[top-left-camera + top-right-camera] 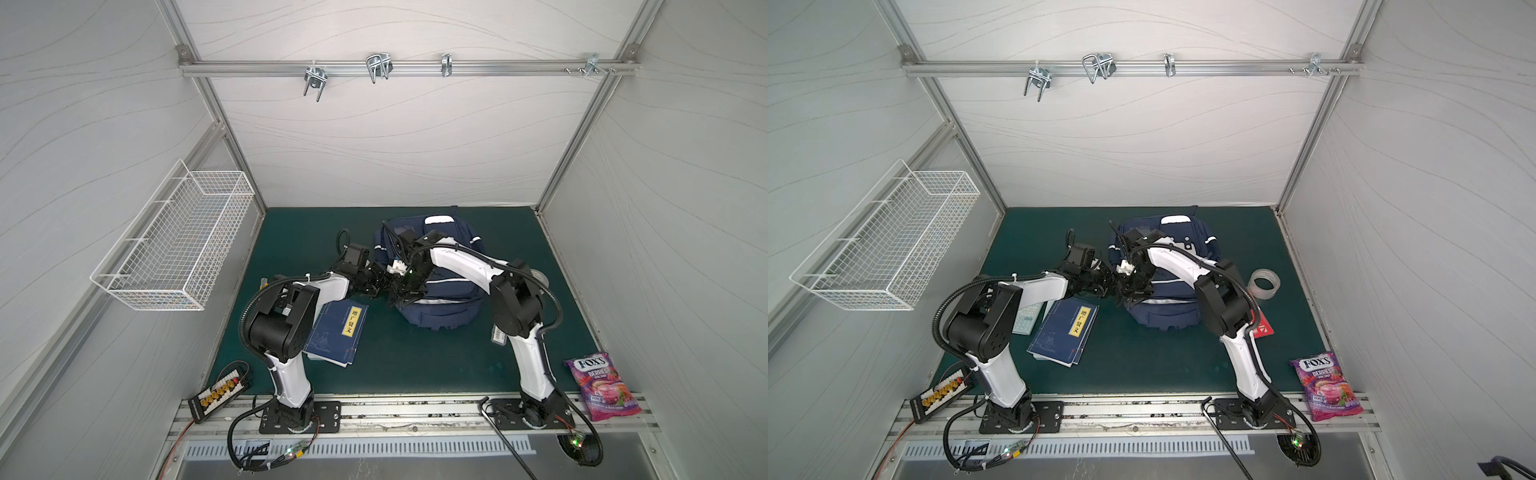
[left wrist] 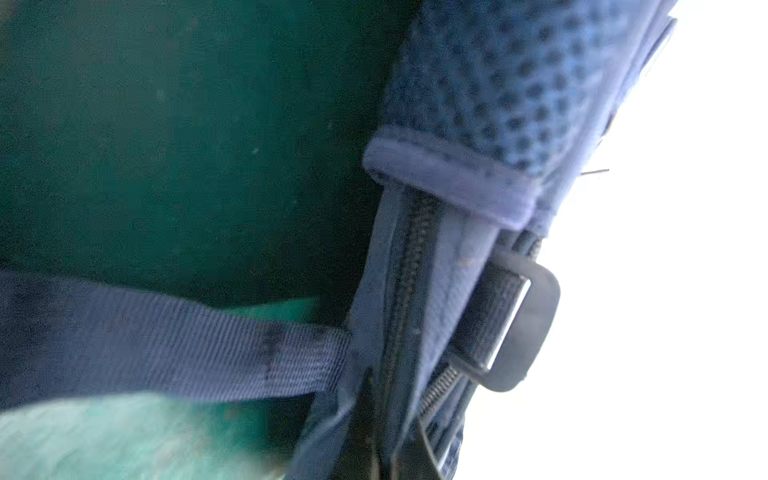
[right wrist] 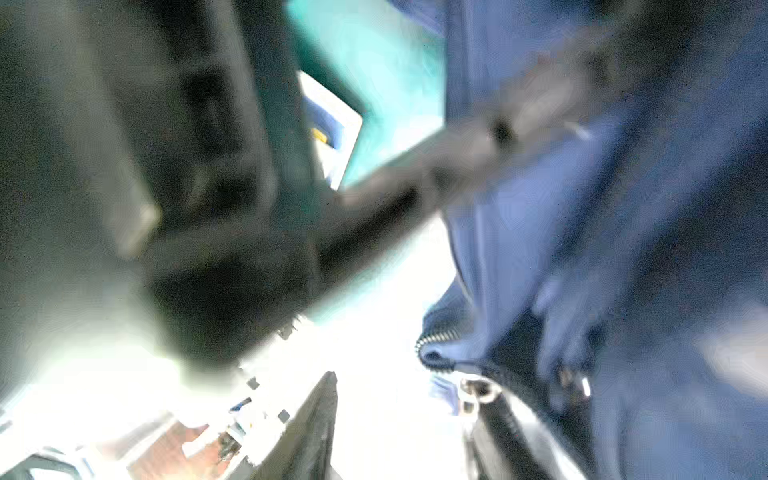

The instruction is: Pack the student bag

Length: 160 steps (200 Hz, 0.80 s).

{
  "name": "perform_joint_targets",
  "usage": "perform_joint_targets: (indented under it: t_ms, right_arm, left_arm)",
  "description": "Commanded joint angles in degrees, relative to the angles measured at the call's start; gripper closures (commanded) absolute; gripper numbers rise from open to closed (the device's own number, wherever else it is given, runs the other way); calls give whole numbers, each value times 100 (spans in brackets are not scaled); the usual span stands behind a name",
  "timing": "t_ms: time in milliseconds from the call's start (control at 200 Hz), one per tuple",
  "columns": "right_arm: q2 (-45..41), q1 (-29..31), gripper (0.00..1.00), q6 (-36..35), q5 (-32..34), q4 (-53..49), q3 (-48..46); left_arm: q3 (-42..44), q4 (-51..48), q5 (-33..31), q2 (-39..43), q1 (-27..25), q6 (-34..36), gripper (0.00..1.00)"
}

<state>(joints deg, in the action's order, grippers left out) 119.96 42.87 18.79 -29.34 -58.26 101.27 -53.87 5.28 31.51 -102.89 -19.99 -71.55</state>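
Both top views show the student bag (image 1: 449, 307) lying on the green mat (image 1: 415, 365). Packing looks barely begun. The blue book (image 1: 336, 332) lies left of the bag, the tape roll (image 1: 1264, 283) right of it, and the sweets packet (image 1: 602, 386) further right toward the arm bases, all outside it. At the bag's left edge the left gripper (image 1: 381, 289) is clenched beside the zipper (image 2: 405, 291); what it pinches I cannot tell. The right gripper (image 1: 406, 297) is just beside it over that edge, jaws apart, gripping nothing.
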Motion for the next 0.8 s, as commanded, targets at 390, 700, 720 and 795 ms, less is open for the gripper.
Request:
perform_joint_targets:
  t_ms: [390,700,720,795]
  right_arm:
    - [-2346,566,28,644,1041,1271,-1862]
    - [-671,1164,30,1400,-98,2600,-1075]
    - [-570,1197,30,1471,-105,2671,-1059]
    - [-215,1332,30,1678,-201,2886,-978]
  left_arm:
    - [-1447,-4281,-1380,1639,736,2744,18]
    - [57,-4907,-990,2820,2548,3156,9]
    - [164,-4878,-935,2863,2595,3151,8]
    - [513,-4780,-878,3055,2697,3126,6]
